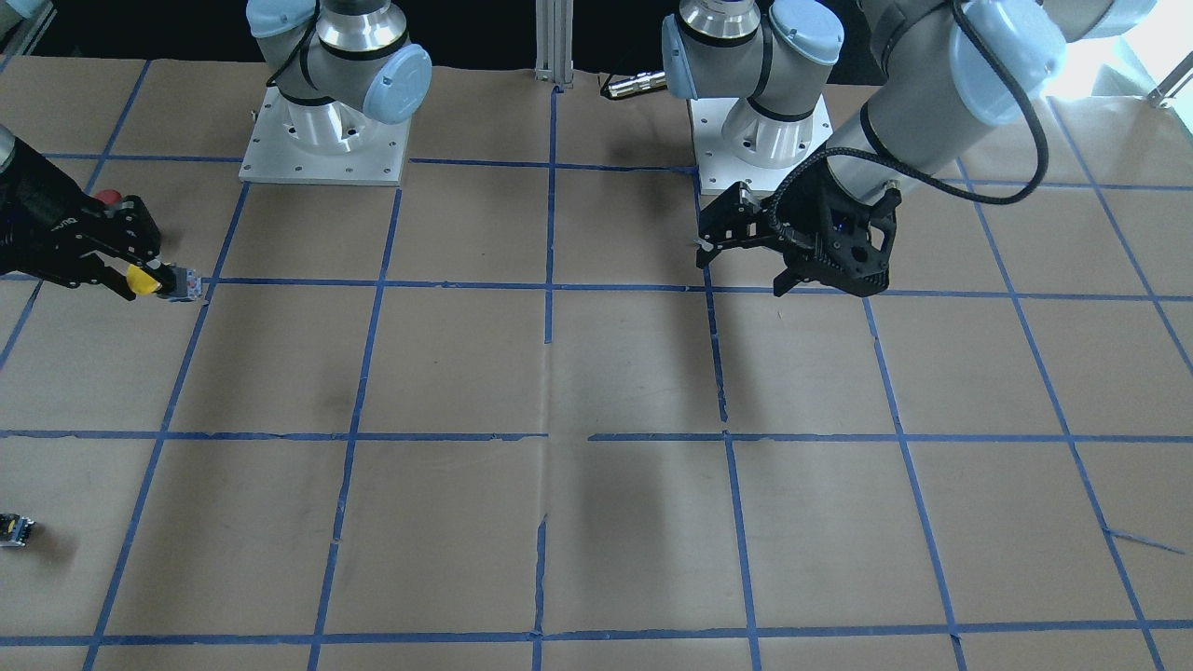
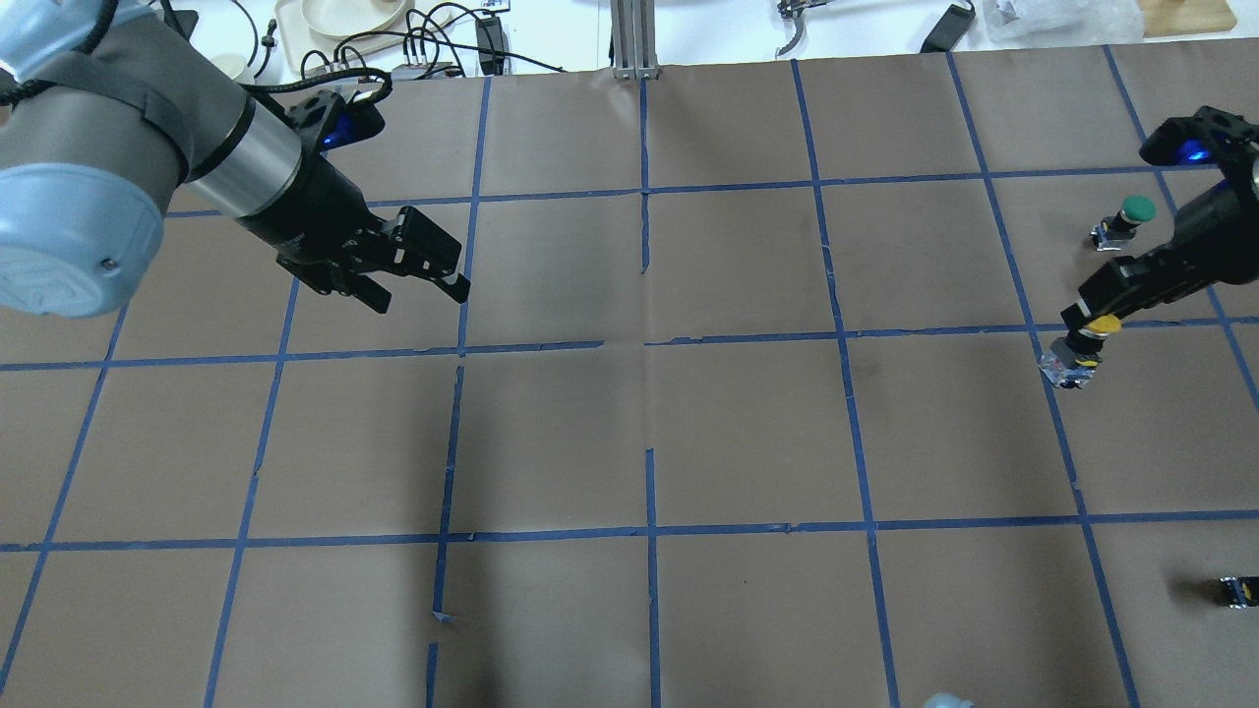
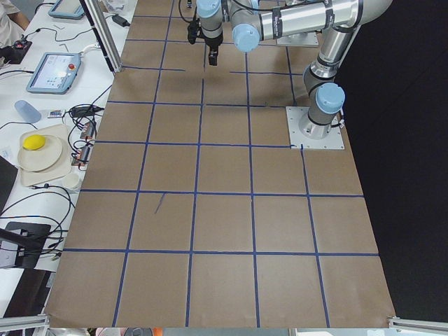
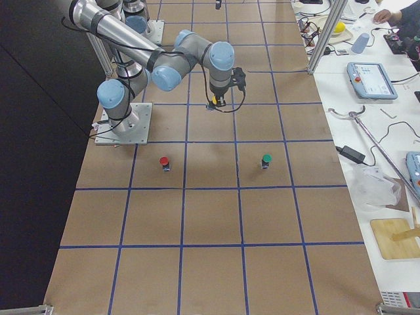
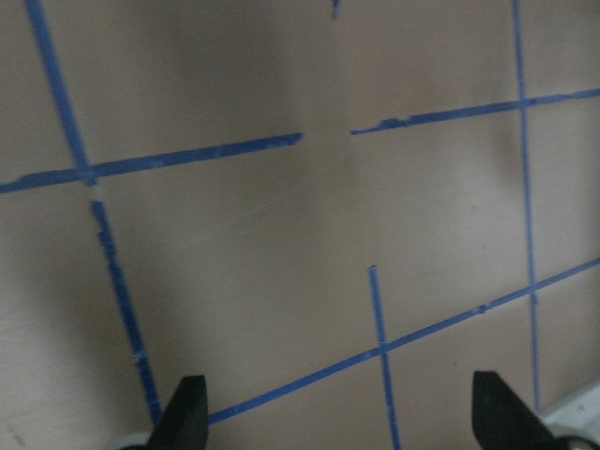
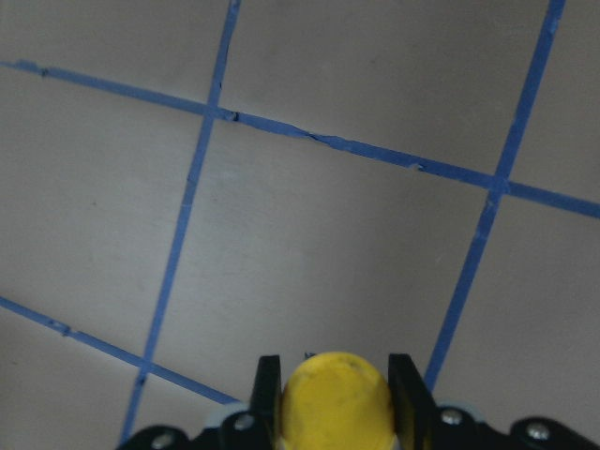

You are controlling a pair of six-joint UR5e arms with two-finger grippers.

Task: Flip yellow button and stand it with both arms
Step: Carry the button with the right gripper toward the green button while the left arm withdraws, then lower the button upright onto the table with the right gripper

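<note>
The yellow button (image 2: pixel 1079 346) has its yellow cap (image 6: pixel 337 403) pinched between the fingers of my right gripper (image 2: pixel 1094 323), at the table's right edge in the overhead view. Its black body and grey base (image 1: pixel 186 282) stick out beyond the fingertips, tilted, well clear of the paper. The right gripper also shows in the front view (image 1: pixel 138 276). My left gripper (image 2: pixel 418 295) hangs open and empty above the table's far left part, well away from the button. Its two fingertips (image 5: pixel 183 417) frame bare paper in the left wrist view.
A green-capped button (image 2: pixel 1131 214) stands just beyond the right gripper. A red-capped button (image 1: pixel 109 198) stands behind it in the front view. Its base shows near the front right, cut off by the overhead view's edge. The brown paper (image 2: pixel 649 433) carries a blue tape grid.
</note>
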